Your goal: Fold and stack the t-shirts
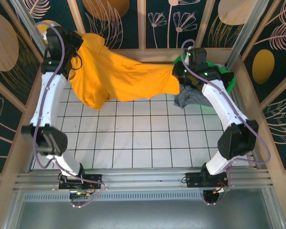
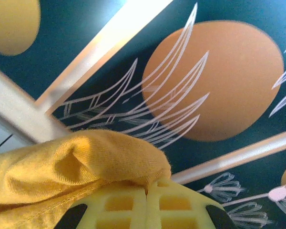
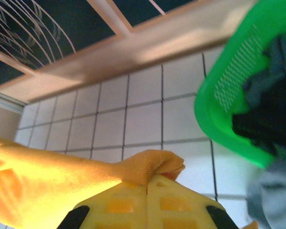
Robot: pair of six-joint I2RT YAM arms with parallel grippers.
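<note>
The large mustard-orange t-shirt hangs stretched in the air across the back of the table between both arms. My left gripper holds one end high at the back left, shut on a fold of the orange cloth. My right gripper grips the other end at the back right, shut on the orange cloth. A grey t-shirt spills over the basket's near side onto the table. Black and grey cloth lies inside the basket.
The bright green plastic basket stands at the back right corner, its rim close to my right gripper. A white gridded tabletop lies below. Wooden frame posts and dark patterned walls enclose the table.
</note>
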